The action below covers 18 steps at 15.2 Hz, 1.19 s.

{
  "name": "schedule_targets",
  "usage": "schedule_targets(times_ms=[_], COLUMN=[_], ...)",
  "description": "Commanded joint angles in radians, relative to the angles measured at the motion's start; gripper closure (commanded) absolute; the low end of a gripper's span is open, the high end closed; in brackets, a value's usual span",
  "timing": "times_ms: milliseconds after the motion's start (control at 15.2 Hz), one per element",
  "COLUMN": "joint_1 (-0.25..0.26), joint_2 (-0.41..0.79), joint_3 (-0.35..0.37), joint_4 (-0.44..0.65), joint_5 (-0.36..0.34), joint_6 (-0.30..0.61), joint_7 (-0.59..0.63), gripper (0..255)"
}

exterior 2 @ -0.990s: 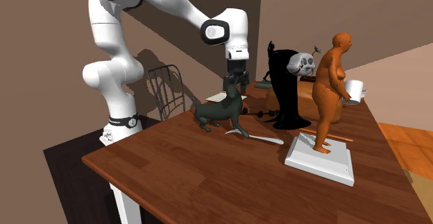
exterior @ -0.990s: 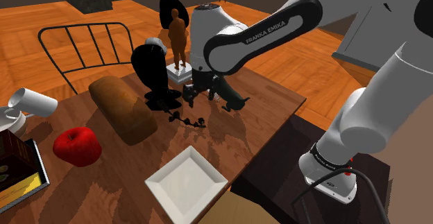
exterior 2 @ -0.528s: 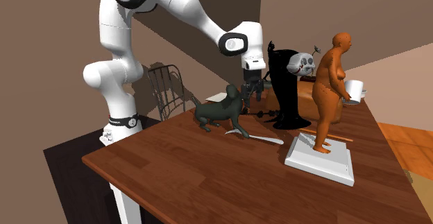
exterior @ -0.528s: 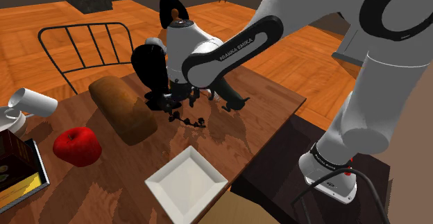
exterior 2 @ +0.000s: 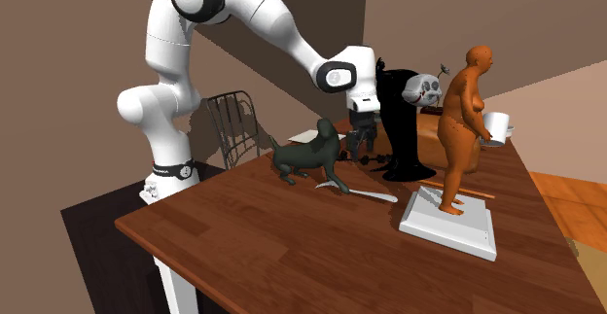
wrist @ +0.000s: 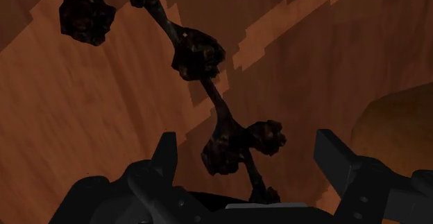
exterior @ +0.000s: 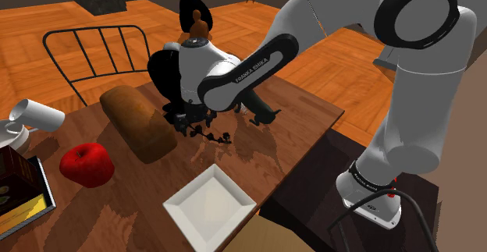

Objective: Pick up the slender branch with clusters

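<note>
The slender dark branch with lumpy clusters [wrist: 208,98] lies flat on the brown wooden table [wrist: 83,118]. In the shoulder view the branch [exterior: 215,137] rests between the bread loaf and the dark animal figure. My gripper [wrist: 250,159] is open and low over the branch's near end. One cluster sits between the two black fingers [wrist: 165,154], which stand apart and do not touch it. The gripper [exterior: 190,122] hangs just beside the black skull figure's base, and in the second exterior view the gripper [exterior 2: 364,149] is behind the animal figure.
A black robed skull figure [exterior: 167,75] stands close by the hand. A dark grey animal figure [exterior 2: 307,155], an orange statuette [exterior 2: 461,118] on a white base, a bread loaf [exterior: 137,122], a red apple [exterior: 87,165] and a white square plate [exterior: 209,206] share the table.
The arm has swung toward the shoulder view's left and come down, bringing the hand from beside the animal figure to just over the branch. The objects have stayed put.
</note>
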Motion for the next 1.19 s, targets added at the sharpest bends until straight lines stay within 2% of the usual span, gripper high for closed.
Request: schedule_targets(times_ms=[0, 132, 198, 792, 1122], joint_1=[0.005, 0.005, 0.005, 0.005, -0.003], joint_2=[0.023, 0.023, 0.024, 0.023, -0.018], joint_3=[-0.006, -0.006, -0.006, -0.006, 0.005], joint_4=[-0.004, -0.004, -0.002, -0.004, 0.011], joint_5=[-0.012, -0.012, -0.012, -0.012, 0.010], joint_6=[0.027, 0.027, 0.026, 0.027, -0.028], joint_7=[0.008, 0.008, 0.007, 0.008, -0.006], gripper=[0, 0, 255, 255, 255])
